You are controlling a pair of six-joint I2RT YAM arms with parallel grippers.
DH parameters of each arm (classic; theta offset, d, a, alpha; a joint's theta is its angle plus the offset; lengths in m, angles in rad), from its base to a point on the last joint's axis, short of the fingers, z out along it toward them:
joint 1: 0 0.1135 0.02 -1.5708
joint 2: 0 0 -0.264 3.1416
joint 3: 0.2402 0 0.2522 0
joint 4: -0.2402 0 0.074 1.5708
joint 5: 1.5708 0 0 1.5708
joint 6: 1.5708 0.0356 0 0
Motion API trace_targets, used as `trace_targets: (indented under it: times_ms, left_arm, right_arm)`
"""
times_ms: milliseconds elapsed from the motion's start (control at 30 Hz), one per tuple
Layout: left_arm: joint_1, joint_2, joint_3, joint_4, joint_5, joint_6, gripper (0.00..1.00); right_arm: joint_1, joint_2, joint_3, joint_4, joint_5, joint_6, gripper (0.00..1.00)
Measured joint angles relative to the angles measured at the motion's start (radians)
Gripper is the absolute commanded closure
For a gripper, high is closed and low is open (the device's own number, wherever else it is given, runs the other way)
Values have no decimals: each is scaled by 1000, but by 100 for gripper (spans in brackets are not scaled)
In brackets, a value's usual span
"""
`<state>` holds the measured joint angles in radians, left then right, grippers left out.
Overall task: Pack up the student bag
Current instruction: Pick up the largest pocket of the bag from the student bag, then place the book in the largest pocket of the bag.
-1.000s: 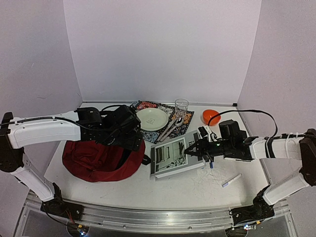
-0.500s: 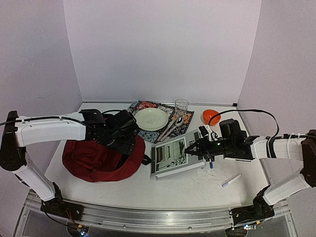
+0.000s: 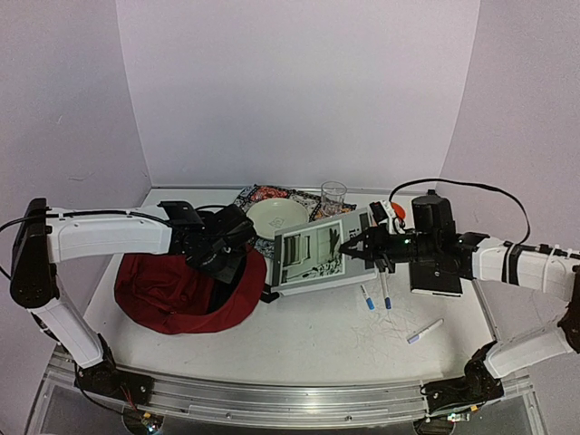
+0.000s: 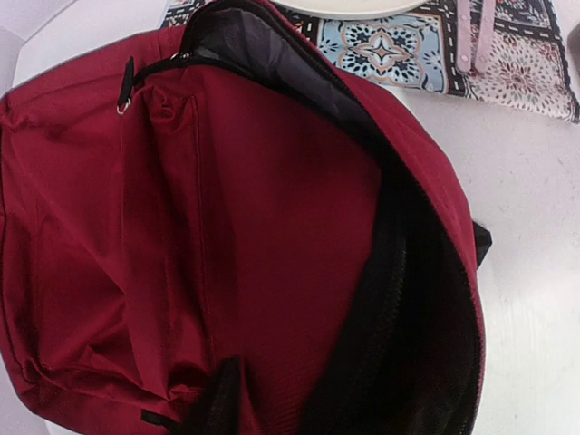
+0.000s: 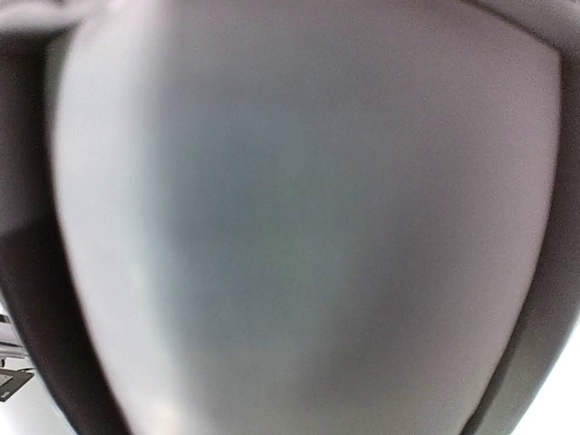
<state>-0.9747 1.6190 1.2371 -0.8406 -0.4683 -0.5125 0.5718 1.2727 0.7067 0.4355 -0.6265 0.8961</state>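
The student bag [image 3: 168, 294] lies dark red and floppy at the left of the table. In the left wrist view the student bag [image 4: 227, 227] shows its black-lined opening [image 4: 417, 299] gaping on the right. My left gripper [image 3: 228, 256] sits at the bag's upper right rim, and my left gripper [image 4: 272, 408] is shut with red fabric of the opening's flap between its fingers. My right gripper [image 3: 349, 246] is shut on the right edge of a grey picture book [image 3: 308, 258], held tilted above the table. The book's blurred grey cover [image 5: 290, 217] fills the right wrist view and hides the jaws.
A patterned placemat [image 3: 258, 194] at the back carries a pale plate [image 3: 276, 216] and a glass [image 3: 333, 192]. Two pens [image 3: 366, 297] [image 3: 384, 290] lie below the book and a third pen [image 3: 424, 331] nearer the front. A flat black object [image 3: 435, 276] lies under the right arm.
The right gripper has lifted the book off the table and tilted it, uncovering two pens and the black object. The left gripper has closed on the bag's flap.
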Motion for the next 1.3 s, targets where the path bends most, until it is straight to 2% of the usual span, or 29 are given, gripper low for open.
trace_targets:
  times_ms: [100, 267, 467, 733, 933, 1300]
  left_arm:
    - [1, 0, 11, -4, 3, 6, 100]
    - [1, -21, 55, -25, 10, 10, 100]
    - [2, -81, 148, -71, 21, 7, 100]
    - [3, -176, 227, -148, -6, -23, 100]
    - [3, -238, 249, -176, 12, -37, 100]
    - [3, -325, 249, -187, 83, -61, 100]
  right_arm:
    - [5, -3, 44, -7, 12, 10, 67]
    - [40, 9, 125, -10, 40, 38, 67]
    - [135, 106, 232, 12, 73, 82, 67]
    - [193, 226, 257, 35, 113, 124, 69]
    - [221, 328, 273, 65, 142, 147, 69]
    - [317, 595, 478, 170, 167, 252, 69]
